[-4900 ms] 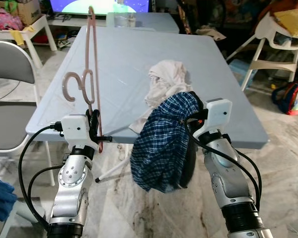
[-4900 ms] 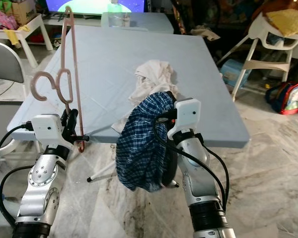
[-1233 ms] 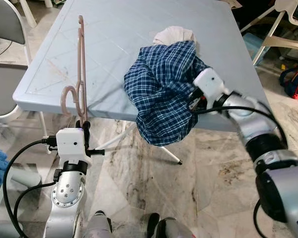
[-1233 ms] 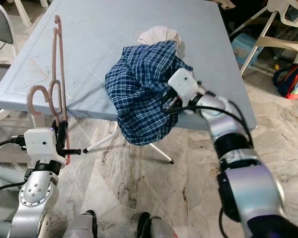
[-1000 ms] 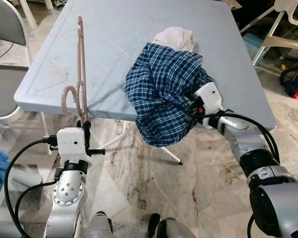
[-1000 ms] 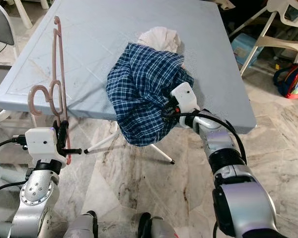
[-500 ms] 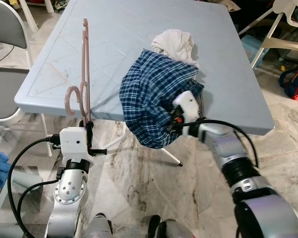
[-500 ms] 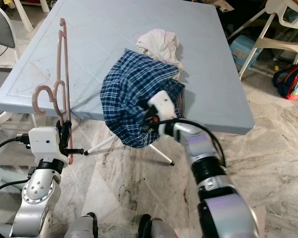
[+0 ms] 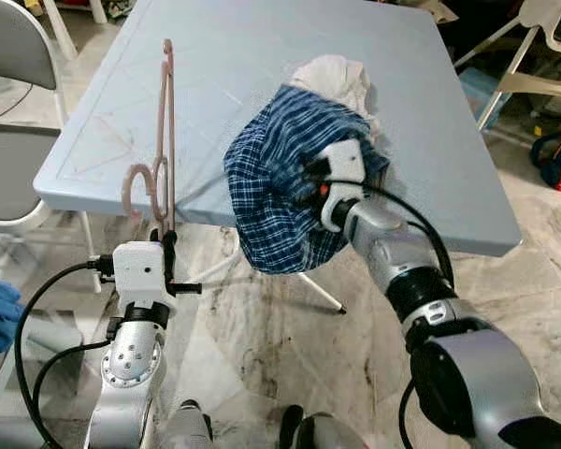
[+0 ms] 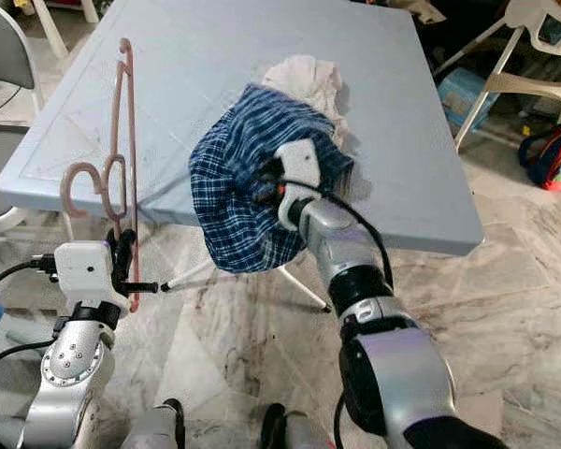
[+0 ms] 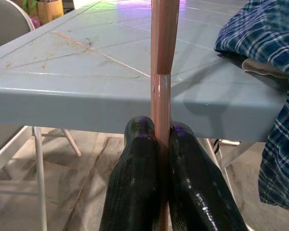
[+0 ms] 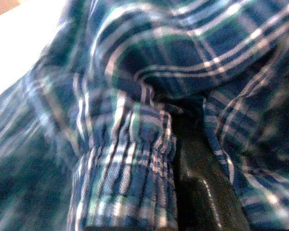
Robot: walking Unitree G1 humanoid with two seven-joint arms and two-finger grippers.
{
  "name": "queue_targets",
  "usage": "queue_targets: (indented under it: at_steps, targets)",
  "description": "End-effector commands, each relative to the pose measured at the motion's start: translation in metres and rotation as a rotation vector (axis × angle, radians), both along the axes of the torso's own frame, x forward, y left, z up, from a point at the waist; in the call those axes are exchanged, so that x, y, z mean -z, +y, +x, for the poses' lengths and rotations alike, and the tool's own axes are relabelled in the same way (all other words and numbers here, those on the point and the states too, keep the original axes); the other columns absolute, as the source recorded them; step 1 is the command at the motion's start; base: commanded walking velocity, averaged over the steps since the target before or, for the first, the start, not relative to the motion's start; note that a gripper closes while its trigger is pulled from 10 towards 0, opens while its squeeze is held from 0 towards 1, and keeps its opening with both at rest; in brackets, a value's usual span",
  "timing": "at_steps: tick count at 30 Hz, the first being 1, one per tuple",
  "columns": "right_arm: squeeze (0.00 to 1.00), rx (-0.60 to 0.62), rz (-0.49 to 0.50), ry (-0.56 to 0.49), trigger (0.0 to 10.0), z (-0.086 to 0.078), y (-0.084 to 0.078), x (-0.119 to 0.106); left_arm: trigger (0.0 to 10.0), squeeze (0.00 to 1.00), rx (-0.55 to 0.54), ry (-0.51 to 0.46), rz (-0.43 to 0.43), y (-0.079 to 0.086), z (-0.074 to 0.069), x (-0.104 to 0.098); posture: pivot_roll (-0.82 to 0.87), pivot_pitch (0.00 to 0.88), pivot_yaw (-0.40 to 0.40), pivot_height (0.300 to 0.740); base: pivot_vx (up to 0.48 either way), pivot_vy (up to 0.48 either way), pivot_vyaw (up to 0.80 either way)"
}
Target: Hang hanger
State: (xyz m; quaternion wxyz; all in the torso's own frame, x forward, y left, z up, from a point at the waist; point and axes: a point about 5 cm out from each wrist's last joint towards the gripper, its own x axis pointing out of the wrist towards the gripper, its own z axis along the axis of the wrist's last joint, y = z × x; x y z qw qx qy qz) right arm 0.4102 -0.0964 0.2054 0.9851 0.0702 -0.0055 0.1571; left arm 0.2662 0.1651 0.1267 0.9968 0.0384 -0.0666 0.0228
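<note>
Garment-loading step, I judge: left tool pinches the upright pink hanger at nine o'clock of the plaid shirt; right tool, buried in cloth, grip unreadable; next, thread the hanger into the shirt over the table.

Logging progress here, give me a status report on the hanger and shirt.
Left gripper shut on pink plastic hanger, upright. Right gripper buried in blue plaid shirt by the grey table edge. Shirt not on hanger.
</note>
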Motion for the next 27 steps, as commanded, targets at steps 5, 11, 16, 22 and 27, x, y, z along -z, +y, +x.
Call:
queue_targets:
  at_steps: [5, 11, 16, 22, 27]
  targets:
    - [1.0, 0.224, 0.142, -0.126, 10.0, 0.011, -0.041, -0.042, 10.0, 0.0, 0.013, 0.015, -0.003, -0.003, -0.002, 0.003, 0.26, 0.227, -0.106, 0.74, 0.0, 0.0, 0.0]
    - [1.0, 0.138, -0.046, -0.135, 10.0, 0.011, -0.039, -0.043, 10.0, 0.0, 0.012, 0.017, -0.006, -0.004, -0.003, 0.004, 0.26, 0.228, -0.108, 0.74, 0.0, 0.0, 0.0]
    - [1.0, 0.077, -0.269, -0.15, 10.0, 0.01, -0.044, -0.04, 10.0, 0.0, 0.012, 0.021, -0.007, -0.004, -0.003, 0.005, 0.25, 0.229, -0.111, 0.74, 0.0, 0.0, 0.0]
    - [1.0, 0.099, -0.544, -0.219, 10.0, 0.007, -0.08, -0.049, 10.0, 0.0, 0.012, 0.027, -0.011, -0.005, -0.003, 0.006, 0.25, 0.228, -0.11, 0.74, 0.0, 0.0, 0.0]
    - [1.0, 0.138, -0.629, -0.226, 10.0, 0.005, -0.1, -0.054, 10.0, 0.0, 0.015, 0.029, -0.011, -0.005, -0.002, 0.006, 0.24, 0.226, -0.105, 0.74, 0.0, 0.0, 0.0]
